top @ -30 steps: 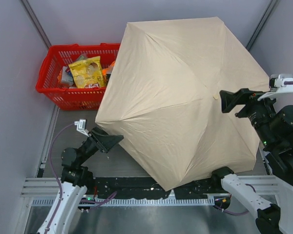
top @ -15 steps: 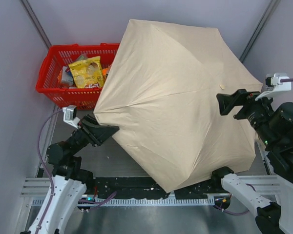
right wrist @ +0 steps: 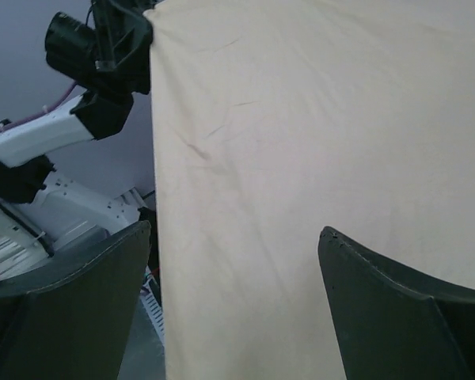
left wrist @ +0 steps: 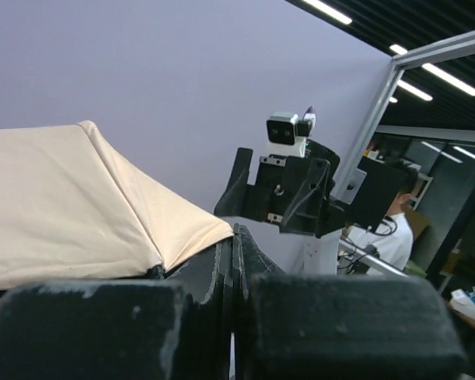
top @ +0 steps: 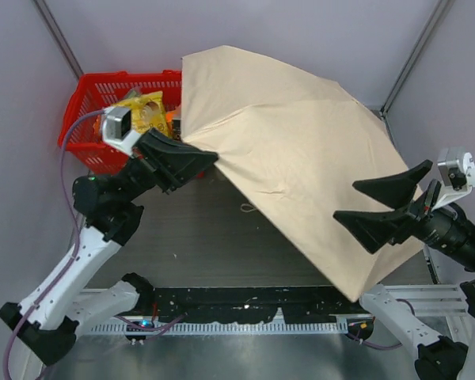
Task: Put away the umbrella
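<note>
Pinching umbrella (top: 301, 142) canopy edge, left tool (top: 210, 156) clamped; right tool (top: 344, 200) gapes empty. Risk: fabric slips, canopy drops onto basket (top: 75, 119)

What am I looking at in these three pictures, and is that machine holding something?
Two robot arms work at a dark table. One picture looks down from above; the other two come from small cameras on each wrist. The opened beige fabric umbrella leans over the table, hiding part of a red plastic basket that holds a yellow snack packet. The left tool is shut, seemingly pinching the umbrella's edge. The right tool is open, facing the fabric and gripping nothing.
</note>
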`<state>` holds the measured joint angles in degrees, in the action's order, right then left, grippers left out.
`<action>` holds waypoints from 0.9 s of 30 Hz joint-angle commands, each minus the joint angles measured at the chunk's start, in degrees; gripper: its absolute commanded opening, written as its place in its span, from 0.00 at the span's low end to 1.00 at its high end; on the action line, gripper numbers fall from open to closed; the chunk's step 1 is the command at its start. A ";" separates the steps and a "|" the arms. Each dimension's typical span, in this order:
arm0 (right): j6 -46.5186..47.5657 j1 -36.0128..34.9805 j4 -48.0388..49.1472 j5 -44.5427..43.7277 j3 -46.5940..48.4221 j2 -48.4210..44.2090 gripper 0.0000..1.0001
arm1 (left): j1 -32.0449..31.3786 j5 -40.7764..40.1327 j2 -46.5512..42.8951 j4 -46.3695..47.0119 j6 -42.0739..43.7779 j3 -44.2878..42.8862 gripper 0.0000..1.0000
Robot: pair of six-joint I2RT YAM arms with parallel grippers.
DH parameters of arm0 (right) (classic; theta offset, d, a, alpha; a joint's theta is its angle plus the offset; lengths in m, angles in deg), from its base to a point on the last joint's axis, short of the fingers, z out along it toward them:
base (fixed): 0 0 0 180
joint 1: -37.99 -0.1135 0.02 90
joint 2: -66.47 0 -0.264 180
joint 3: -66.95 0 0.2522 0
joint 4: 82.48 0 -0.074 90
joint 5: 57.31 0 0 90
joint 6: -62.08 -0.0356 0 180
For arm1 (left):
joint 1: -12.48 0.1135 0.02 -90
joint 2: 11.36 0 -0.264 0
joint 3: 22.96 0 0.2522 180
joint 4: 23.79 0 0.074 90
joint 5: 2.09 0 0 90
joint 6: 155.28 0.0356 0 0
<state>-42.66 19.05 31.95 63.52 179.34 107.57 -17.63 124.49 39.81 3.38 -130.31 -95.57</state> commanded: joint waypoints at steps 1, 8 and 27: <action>-1.51 -0.13 0.47 15.12 -2.11 0.12 0.91 | -12.84 -10.71 7.61 -10.93 15.96 -8.63 0.00; -2.99 -0.57 -2.68 0.12 8.58 2.30 0.91 | -23.58 -30.94 16.66 -21.41 29.34 -21.81 0.00; 4.45 2.07 -11.47 -29.86 9.04 1.70 0.90 | -33.08 -49.93 35.48 -32.22 33.84 -52.41 0.00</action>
<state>-45.77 20.58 19.95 50.02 189.94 111.61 -49.52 80.65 74.50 -28.54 -98.01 -142.52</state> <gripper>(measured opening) 0.895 0.009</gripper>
